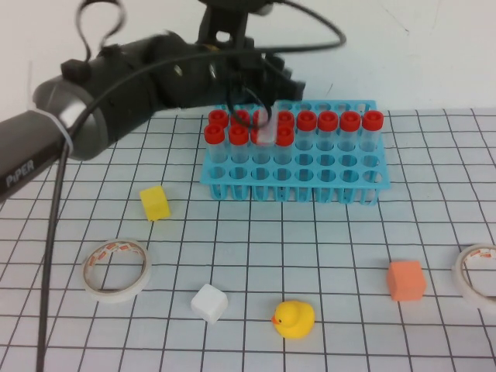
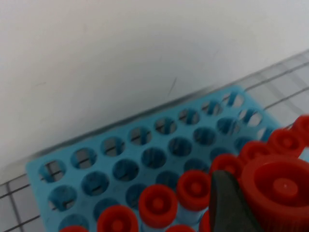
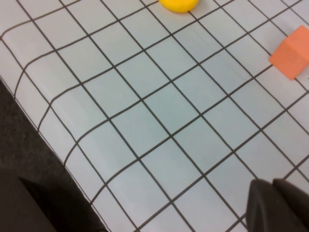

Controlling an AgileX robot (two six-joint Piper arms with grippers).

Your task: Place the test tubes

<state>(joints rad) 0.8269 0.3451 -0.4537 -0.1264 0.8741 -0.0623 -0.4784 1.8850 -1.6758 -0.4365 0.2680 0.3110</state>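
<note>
Red-capped test tube (image 1: 264,130) upright at the blue rack's (image 1: 364,190) second row from the back, between other capped tubes (image 1: 328,122), left gripper (image 1: 260,105) above the rack pinching it, right gripper (image 3: 277,200) pressed shut, low over the gridded table (image 3: 145,121), near yellow duck (image 3: 178,4) and orange cube (image 3: 292,46).

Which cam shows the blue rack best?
High view: the whole rack shows, with tubes standing in it. Left wrist view shows only part of its top and holes, with the left gripper above it shut on a test tube. Right wrist view shows none; the right gripper is shut over the table.
</note>
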